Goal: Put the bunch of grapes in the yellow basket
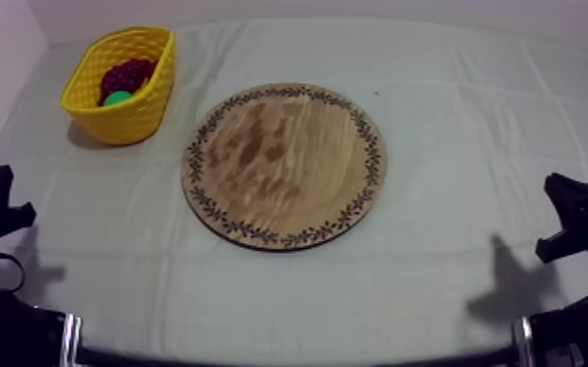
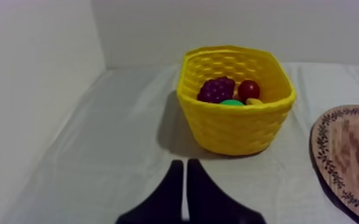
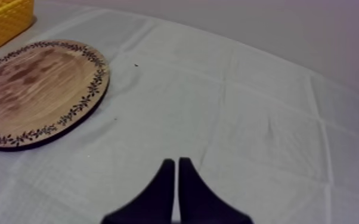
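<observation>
Plainly pressed together on nothing: fingers of left gripper (image 2: 185, 167) and right gripper (image 3: 176, 164), low at lower left and lower right of the top frame. Bunch of grapes (image 2: 216, 89) inside the yellow basket (image 2: 235, 128) at upper left, beside a small red fruit (image 2: 248, 89); wooden board (image 1: 283, 166) bare at centre. Probably little left to spoil, save a needless reach nudging the light-looking basket.

Left claw (image 2: 185, 164) pressed closed, empty; right claw (image 3: 176, 162) same; both low at sides
</observation>
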Tool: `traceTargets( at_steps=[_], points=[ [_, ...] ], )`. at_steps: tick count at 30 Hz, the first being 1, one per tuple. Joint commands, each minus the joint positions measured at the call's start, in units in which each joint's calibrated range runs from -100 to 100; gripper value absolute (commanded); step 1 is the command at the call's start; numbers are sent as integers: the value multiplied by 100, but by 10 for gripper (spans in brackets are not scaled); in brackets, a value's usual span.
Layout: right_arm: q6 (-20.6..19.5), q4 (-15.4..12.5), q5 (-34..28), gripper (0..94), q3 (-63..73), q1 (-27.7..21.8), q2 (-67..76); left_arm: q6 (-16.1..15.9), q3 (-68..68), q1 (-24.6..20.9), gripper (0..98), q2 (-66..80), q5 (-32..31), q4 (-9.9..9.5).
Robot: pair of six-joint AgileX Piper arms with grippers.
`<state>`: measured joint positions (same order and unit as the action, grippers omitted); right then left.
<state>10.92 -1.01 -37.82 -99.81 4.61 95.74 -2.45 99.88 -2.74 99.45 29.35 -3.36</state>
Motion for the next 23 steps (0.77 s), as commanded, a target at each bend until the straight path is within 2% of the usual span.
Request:
traceTargets(
  at_steps=[1, 10, 23],
  points=[
    [0, 1, 0, 4, 3, -2, 1, 27, 0, -20, 0, 11, -2, 10],
    [0, 1, 0, 4, 3, -2, 1, 125, 11, -47, 0, 28, -26, 32],
    [0, 1, 0, 4, 3, -2, 1, 37, 12, -97, 0, 29, 47, 80]
  ],
)
